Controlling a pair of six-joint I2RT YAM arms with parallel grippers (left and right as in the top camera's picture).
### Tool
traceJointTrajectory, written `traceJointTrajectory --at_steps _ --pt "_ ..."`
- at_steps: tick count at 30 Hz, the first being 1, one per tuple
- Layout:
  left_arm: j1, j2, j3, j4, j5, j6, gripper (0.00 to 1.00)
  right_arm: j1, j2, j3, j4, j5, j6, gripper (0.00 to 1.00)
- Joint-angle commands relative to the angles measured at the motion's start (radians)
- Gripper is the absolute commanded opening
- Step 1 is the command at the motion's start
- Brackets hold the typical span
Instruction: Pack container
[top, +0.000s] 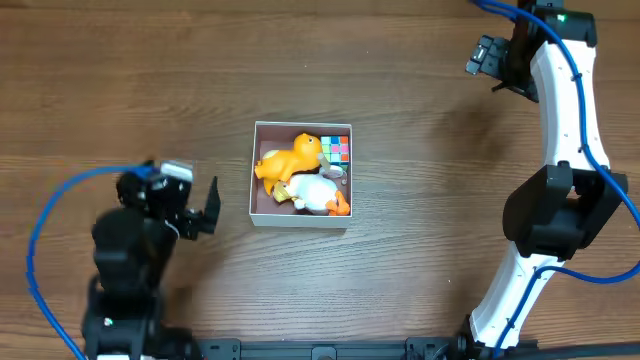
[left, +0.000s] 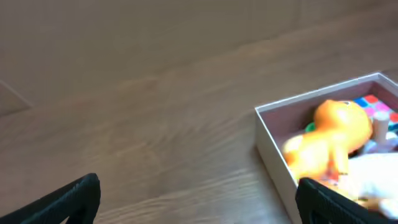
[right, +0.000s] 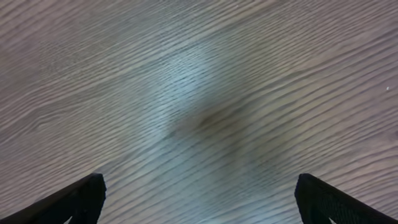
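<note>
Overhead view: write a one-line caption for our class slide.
Container holding an orange toy, a white toy and a multicoloured cube; left gripper and right gripper open, both away from it.

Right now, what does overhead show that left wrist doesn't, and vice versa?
Only overhead: the whole square white-walled container, the white toy with orange feet in full, and the white right arm. Only left wrist: the left tool close up, open, with nothing between its fingers. Both: the orange toy animal and the multicoloured cube inside the container, on the wooden table.
</note>
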Motion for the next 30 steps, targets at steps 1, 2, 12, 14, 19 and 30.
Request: traceJointTrajectory --at_steps 1,2,12,14,19,30 --pt "0.024 -0.129 -0.131 0.072 0.012 0.018 1.0 0.002 -0.01 0.002 0.002 -0.001 0.002 1.0" --pt "0.033 -0.169 -0.164 0.08 0.012 0.018 1.0 0.002 -0.01 0.002 0.002 0.0 0.002 1.0" --pt "0.071 -0.495 -0.346 0.042 0.024 -0.138 1.0 0.002 -0.01 0.002 0.002 0.0 0.002 1.0" --pt "0.071 -0.534 -0.389 0.048 -0.005 -0.23 1.0 0.002 -0.01 0.002 0.002 0.0 0.002 1.0" --pt "0.071 -0.575 -0.43 0.067 -0.054 -0.273 1.0 0.002 -0.01 0.002 0.002 -0.001 0.002 1.0" --pt "0.071 -0.575 -0.431 0.066 -0.076 -0.27 1.0 0.002 -0.01 0.002 0.002 0.0 0.002 1.0"
